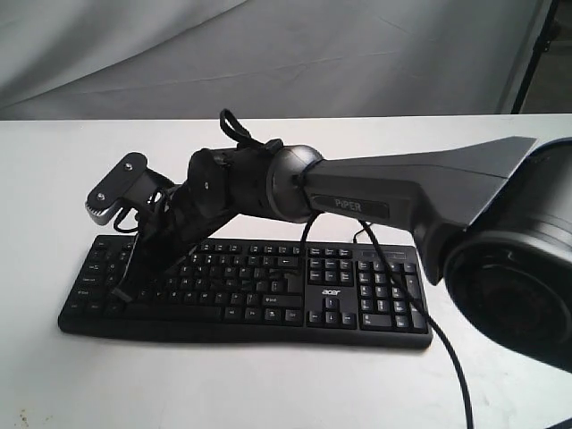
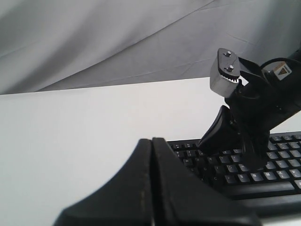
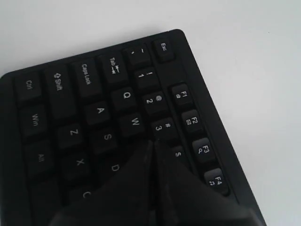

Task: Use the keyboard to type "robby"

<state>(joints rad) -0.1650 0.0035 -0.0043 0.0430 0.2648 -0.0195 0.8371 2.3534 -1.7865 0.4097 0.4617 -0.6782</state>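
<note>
Lying flat, keyboard (image 1: 268, 288) spanning left-right, facing camera

We see the keyboard (image 1: 268, 286) lying on the worktop (image 1: 268, 384); the right gripper (image 3: 153, 149) sits over its left end, by the 3 key (image 3: 162, 127), and a cable (image 1: 445, 350) crosses its right end.

- Looks like a robot lab or test studio.
- White table (image 1: 268, 384); grey cloth (image 1: 268, 54) hung behind it at 12 o'clock.
- Black stand (image 1: 534, 49) at 1 o'clock.
- Robot arm (image 1: 402, 192) marked "PIPER".
</note>
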